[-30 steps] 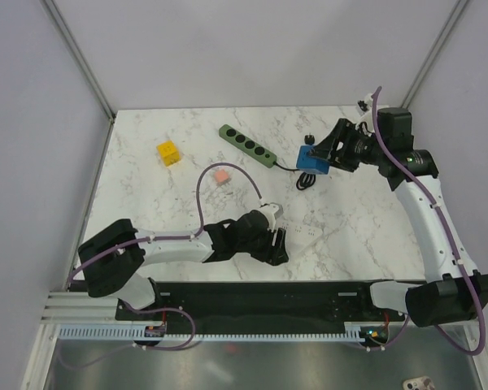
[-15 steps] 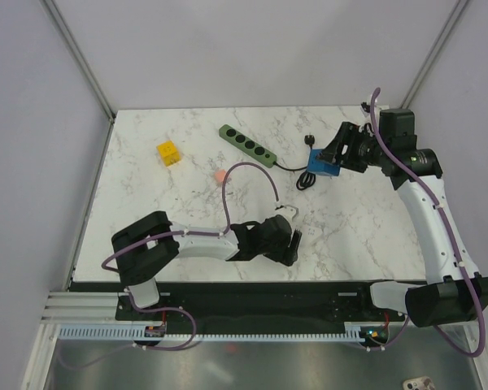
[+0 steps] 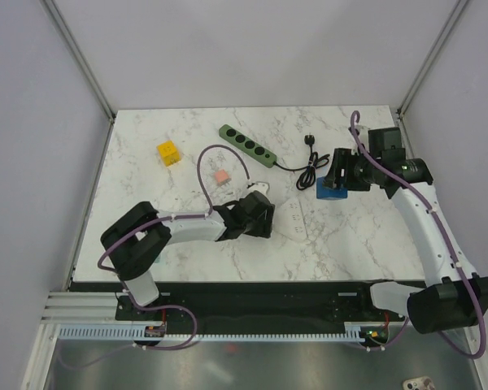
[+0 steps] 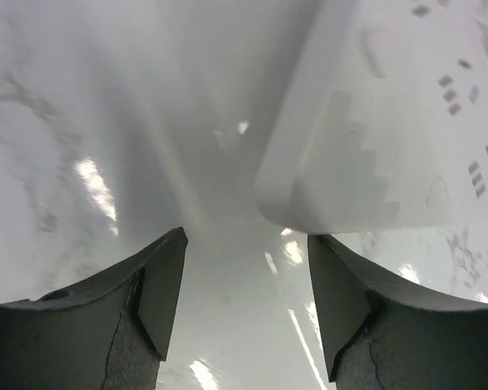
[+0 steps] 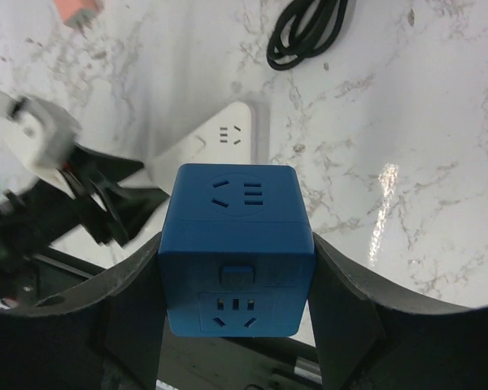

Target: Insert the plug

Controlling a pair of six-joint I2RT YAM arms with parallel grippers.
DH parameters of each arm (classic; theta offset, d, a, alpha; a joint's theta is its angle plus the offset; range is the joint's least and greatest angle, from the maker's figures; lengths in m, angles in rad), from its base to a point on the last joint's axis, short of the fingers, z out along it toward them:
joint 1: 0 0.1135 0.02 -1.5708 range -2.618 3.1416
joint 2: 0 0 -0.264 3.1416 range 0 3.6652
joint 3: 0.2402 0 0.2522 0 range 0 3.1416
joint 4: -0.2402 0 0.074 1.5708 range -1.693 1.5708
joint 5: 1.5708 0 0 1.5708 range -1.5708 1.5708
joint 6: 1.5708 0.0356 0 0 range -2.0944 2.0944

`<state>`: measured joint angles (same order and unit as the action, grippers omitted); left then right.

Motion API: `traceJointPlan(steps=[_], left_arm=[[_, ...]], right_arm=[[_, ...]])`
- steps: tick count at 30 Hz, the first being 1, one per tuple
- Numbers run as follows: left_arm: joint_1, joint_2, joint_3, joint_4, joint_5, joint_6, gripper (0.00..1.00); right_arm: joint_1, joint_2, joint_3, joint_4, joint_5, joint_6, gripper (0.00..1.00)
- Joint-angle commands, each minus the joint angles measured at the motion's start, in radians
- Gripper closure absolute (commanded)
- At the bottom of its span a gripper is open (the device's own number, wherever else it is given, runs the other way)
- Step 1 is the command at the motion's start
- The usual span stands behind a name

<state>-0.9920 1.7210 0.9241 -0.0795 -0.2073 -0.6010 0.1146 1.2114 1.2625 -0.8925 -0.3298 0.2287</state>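
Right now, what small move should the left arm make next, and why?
Probably ease the left gripper forward and slightly right in its wrist view. Its jaws stand open and empty, and the end of the white power strip lies just ahead, off toward the right side. The right gripper is shut on the blue socket cube.

A robotics lab test cell, not a home or shop. A marble-patterned table [image 3: 146, 130] fills the centre of the overhead view, boxed in by plain pale walls [image 3: 252, 49] with bare metal posts [image 3: 77, 57] at upper left and upper right. Along the bottom edge, two arms [image 3: 187, 227] are bolted to a black rail [image 3: 260, 294] above a slotted cable duct [image 3: 252, 333], with purple cables [image 3: 207, 154] looping free. Props are few: a green power strip [image 3: 247, 145] upper centre, a yellow block [image 3: 168, 152] upper left, a blue socket cube [image 3: 331, 193] right.
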Motion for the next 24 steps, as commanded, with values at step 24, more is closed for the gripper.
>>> traceJointPlan(steps=[24], left_arm=[[0.463, -0.573, -0.031, -0.232, 0.578, 0.105, 0.00]], right_arm=[[0.247, 0.370, 0.103, 0.035, 0.025, -0.896, 1.00]])
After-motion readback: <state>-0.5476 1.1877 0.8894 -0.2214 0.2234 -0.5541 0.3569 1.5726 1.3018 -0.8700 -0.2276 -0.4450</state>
